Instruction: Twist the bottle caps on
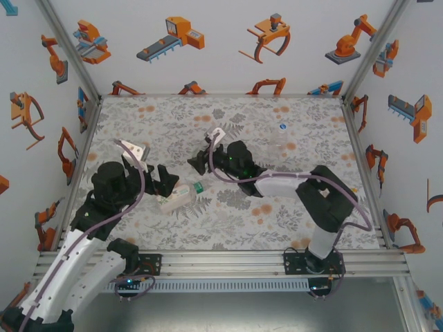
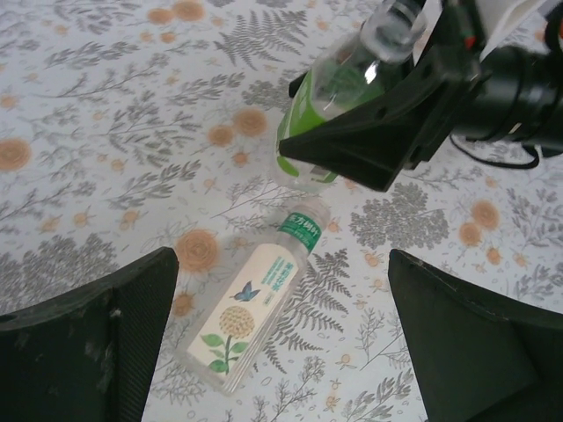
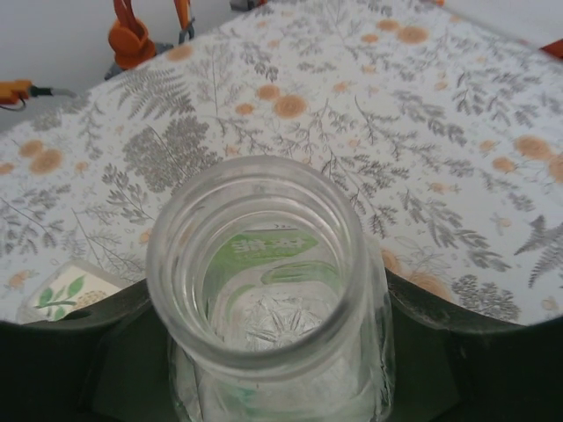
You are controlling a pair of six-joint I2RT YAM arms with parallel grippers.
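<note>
Count three bottles, two caps: open bottle (image 2: 334, 88), judged light, thin-walled, slick and crushable, clamped in the right jaws at mid-desk (image 1: 311, 111), best gripped gently on the body; labelled bottle (image 2: 251, 308) with green cap (image 1: 199, 187) lying under the wide-apart left jaws; clear bottle (image 1: 279, 144) standing far right, blue cap (image 1: 282, 127) on top.

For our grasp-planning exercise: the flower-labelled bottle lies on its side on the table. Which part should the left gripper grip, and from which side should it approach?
Probably the labelled middle of the flower-labelled bottle, from straight above. It lies flat on the table, so only its long sides are free; the open left gripper hangs over it, one finger on each side.
</note>
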